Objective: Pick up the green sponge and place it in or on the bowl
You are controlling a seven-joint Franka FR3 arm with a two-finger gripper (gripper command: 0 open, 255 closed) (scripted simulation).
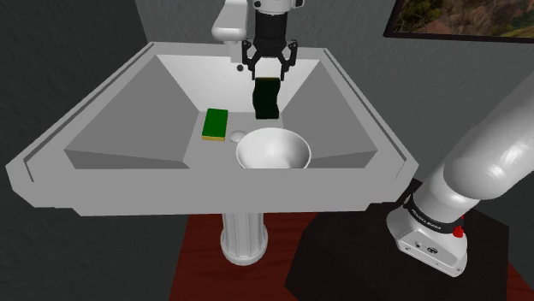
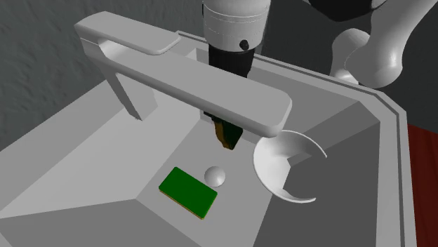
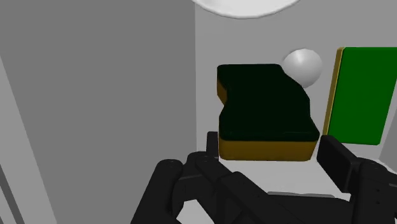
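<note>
Black fingers (image 3: 347, 162) of the gripper (image 1: 268, 75) clasp the dark green sponge (image 3: 267, 114), which hangs between them above the sink (image 1: 103, 120) floor, beside the white bowl (image 1: 295, 156). Another, brighter green sponge (image 1: 215, 124) lies flat by the drain (image 1: 239, 134).

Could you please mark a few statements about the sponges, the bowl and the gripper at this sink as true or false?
1. The gripper clasps a dark green sponge. True.
2. A second green sponge lies inside the bowl. False: it lies flat on the floor of the sink basin, beside the bowl.
3. The dark green sponge rests in the bowl. False: it hangs in the air above the basin, apart from the bowl.
4. The bowl is white. True.
</note>
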